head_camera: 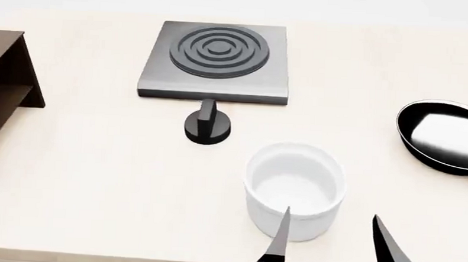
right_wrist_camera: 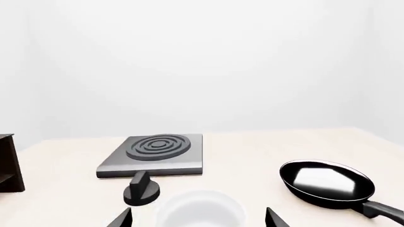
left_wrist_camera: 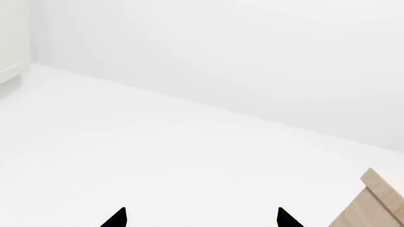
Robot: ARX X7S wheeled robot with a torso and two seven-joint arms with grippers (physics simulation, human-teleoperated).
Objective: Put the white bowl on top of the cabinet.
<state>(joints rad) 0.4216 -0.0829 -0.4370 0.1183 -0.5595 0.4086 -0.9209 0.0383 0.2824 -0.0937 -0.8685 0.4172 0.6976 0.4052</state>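
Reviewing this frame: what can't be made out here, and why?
- Cabinet: head view's left edge cuts it off, so most of its top is unseen.
- Pan: handle runs off the head view's right edge.
- Bowl: cropped by the right wrist view's lower edge.
- Left gripper: only two fingertips show in the left wrist view, over bare white floor.
- Right gripper: body cropped by the head view's lower edge.
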